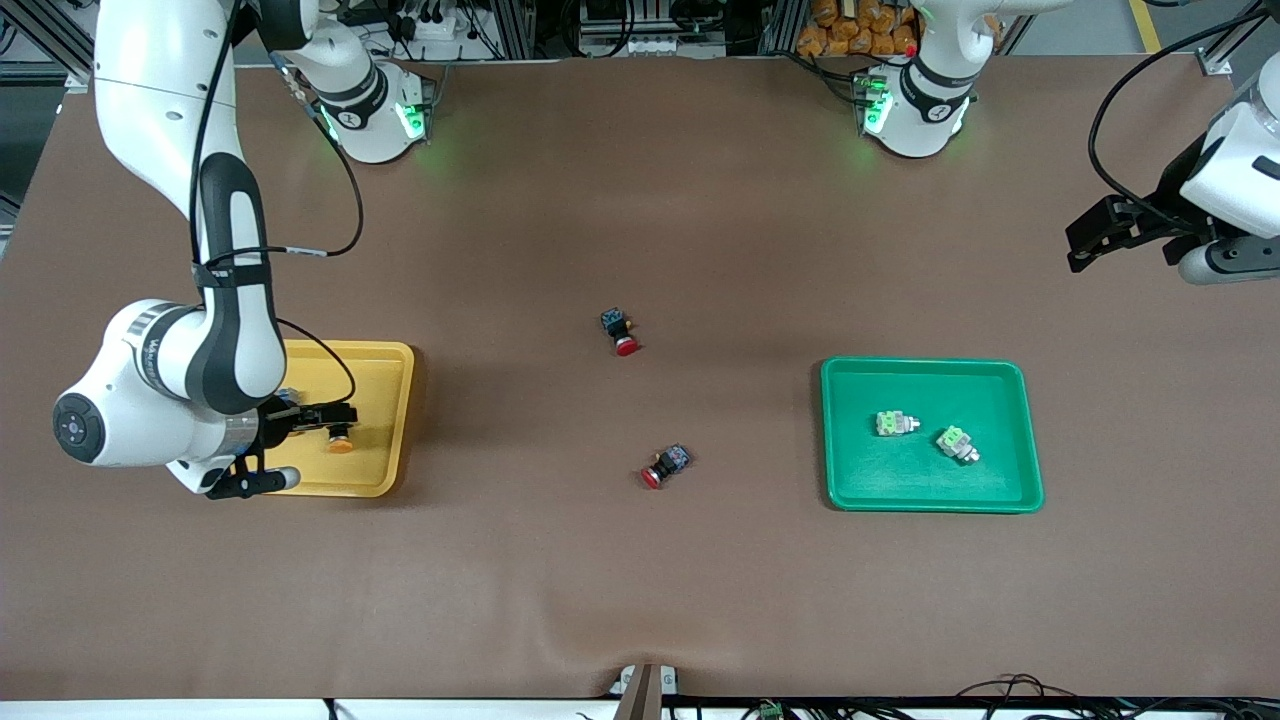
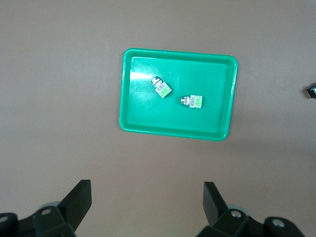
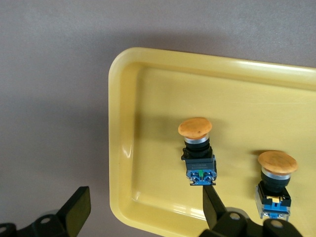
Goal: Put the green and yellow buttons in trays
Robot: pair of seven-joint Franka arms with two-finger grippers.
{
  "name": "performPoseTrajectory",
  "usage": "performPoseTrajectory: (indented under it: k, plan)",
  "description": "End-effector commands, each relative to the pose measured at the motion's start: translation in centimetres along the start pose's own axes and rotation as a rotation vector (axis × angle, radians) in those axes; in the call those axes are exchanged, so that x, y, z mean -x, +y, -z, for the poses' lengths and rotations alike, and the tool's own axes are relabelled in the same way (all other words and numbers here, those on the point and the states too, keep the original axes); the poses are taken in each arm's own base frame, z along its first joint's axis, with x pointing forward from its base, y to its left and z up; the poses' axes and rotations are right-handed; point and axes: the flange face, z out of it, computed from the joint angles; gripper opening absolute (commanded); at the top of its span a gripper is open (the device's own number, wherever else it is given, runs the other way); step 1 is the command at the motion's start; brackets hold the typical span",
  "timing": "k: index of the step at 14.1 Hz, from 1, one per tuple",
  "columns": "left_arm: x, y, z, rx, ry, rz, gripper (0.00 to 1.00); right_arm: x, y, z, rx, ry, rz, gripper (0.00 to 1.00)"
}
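Observation:
The yellow tray lies at the right arm's end of the table. My right gripper hangs open and empty over it. In the right wrist view the gripper is above a corner of the tray, and two black-bodied buttons with orange-yellow caps lie in it. The front view shows one of them; the arm hides the other. The green tray holds two grey-and-green buttons. My left gripper waits open, high over the table's left arm's end.
Two black switches with red caps lie on the brown table between the trays, one farther from the front camera, one nearer. One of them shows at the edge of the left wrist view.

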Motion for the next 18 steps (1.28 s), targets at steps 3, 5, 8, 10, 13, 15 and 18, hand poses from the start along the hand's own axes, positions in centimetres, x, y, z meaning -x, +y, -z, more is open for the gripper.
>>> performPoseTrajectory:
  k: [3, 5, 8, 10, 13, 15, 18]
  plan:
    - [0.6, -0.3, 0.2, 0.005, 0.001, -0.004, 1.0, -0.3, 0.0, 3.8, -0.039, 0.03, 0.017, 1.0]
    - [0.8, -0.3, 0.4, 0.008, 0.003, -0.004, 1.0, -0.8, -0.8, 5.7, -0.022, 0.062, 0.041, 1.0]
    - [0.8, -0.4, 0.6, 0.013, 0.005, -0.002, 1.0, -1.2, 0.3, 9.6, 0.006, 0.108, 0.06, 1.0]
    - [0.9, -0.3, 0.5, 0.013, 0.001, -0.002, 1.0, -0.8, 2.3, 13.2, 0.005, 0.143, 0.046, 1.0]
    - [0.8, -1.2, 0.4, 0.025, -0.007, 0.016, 1.0, 0.1, 3.7, 16.3, -0.001, 0.15, 0.037, 1.0]
    - [0.9, -1.9, 0.3, 0.049, -0.024, 0.032, 1.0, 0.7, 4.7, 17.2, -0.003, 0.145, 0.024, 1.0]
    - [1.2, -1.6, 0.5, 0.047, -0.033, 0.033, 1.0, 3.1, 7.5, 20.8, -0.058, 0.2, -0.001, 1.0]
